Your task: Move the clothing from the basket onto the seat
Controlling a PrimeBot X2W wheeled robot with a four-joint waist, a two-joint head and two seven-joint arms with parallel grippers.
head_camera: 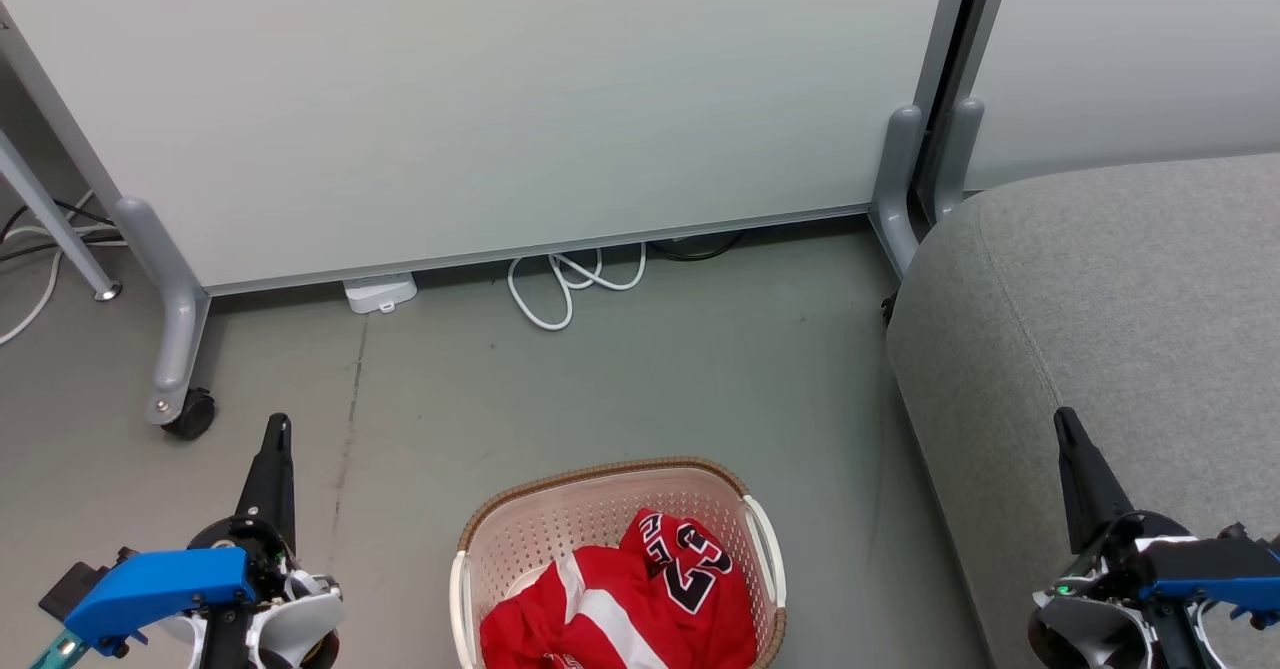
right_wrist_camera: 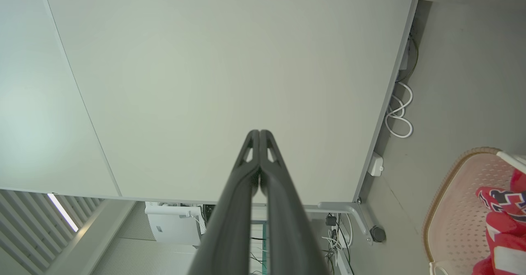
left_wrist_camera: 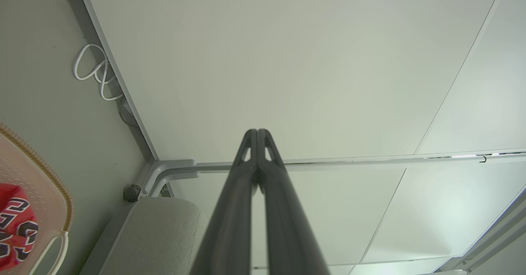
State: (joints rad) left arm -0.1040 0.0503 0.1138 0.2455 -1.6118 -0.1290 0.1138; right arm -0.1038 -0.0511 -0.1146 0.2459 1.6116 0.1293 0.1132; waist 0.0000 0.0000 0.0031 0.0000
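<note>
L gripper (head_camera: 277,429) at 8 o'clock and R gripper (head_camera: 1063,421) at 4 o'clock each show long dark fingers pressed together, gripping nothing. Btwn them at 6 o'clock, crumpled red white-striped clothing (head_camera: 620,604) lies inside the cream perforated plastic basket (head_camera: 600,473) w/ brown woven-look rim. The large grey fabric seat (head_camera: 1130,299) is at 3 o'clock, and a looped white cable (head_camera: 560,294) lies at 12.
</note>
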